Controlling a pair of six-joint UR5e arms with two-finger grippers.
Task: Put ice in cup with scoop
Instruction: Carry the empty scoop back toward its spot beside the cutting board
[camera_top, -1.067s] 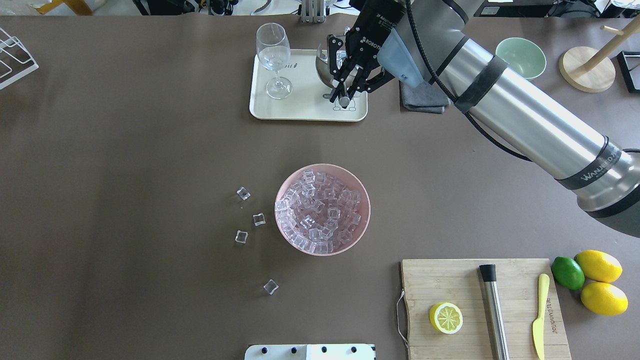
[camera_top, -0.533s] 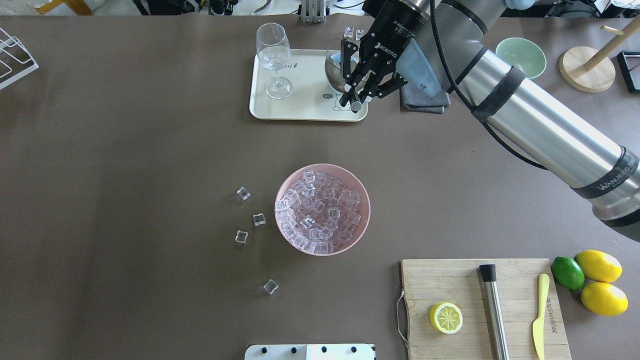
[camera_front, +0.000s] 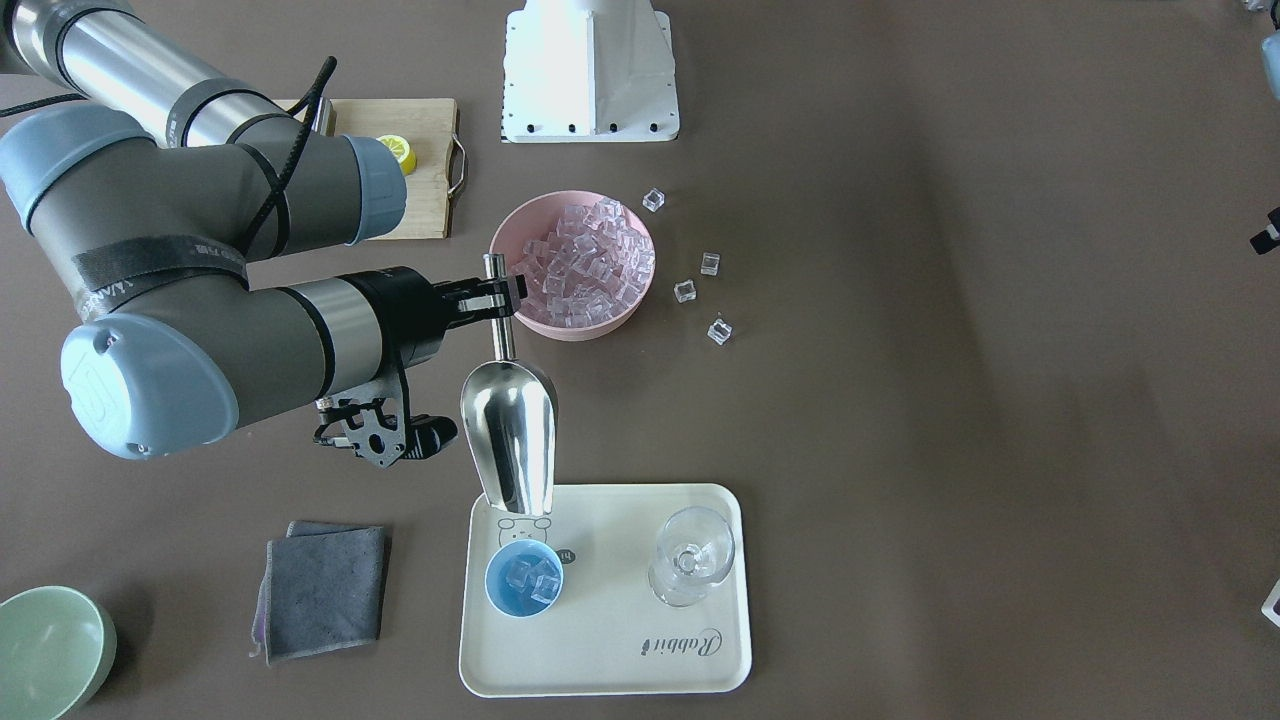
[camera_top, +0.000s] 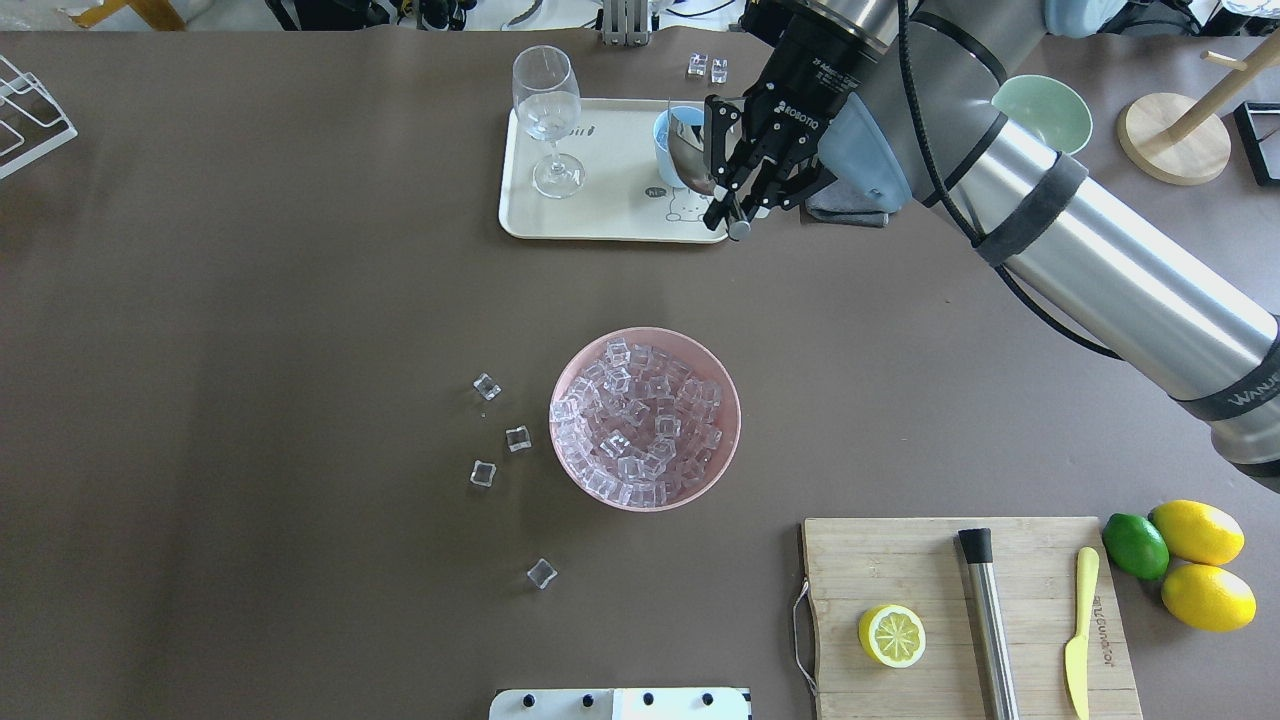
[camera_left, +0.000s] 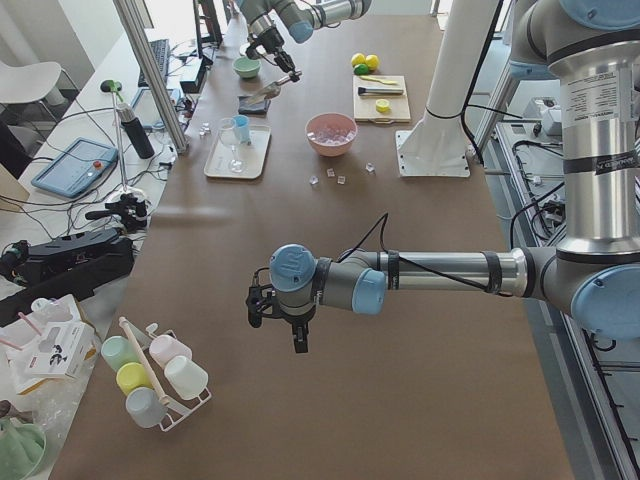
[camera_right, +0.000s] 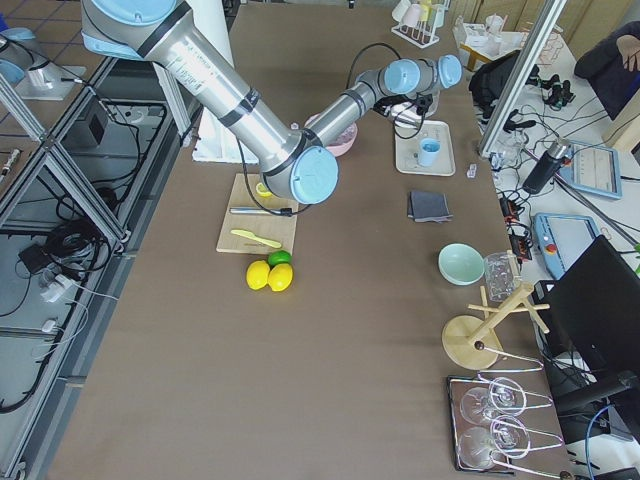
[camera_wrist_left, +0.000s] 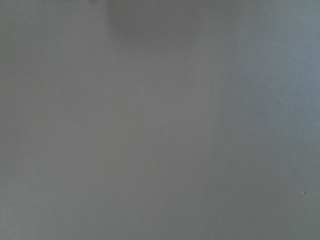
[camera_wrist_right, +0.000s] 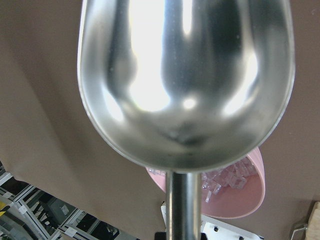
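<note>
Overhead exterior: scoop, grasped by right hand, hides the 4 o'clock side of the cup; whether the left hand is clenched cannot be told.

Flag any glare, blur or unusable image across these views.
Right wrist view: the scoop fills the frame with white glare patches, and only part of the pink bowl shows below it. Left wrist view: flat, featureless grey with nothing to focus on. Overhead view: a bright sheen runs along the right arm.
</note>
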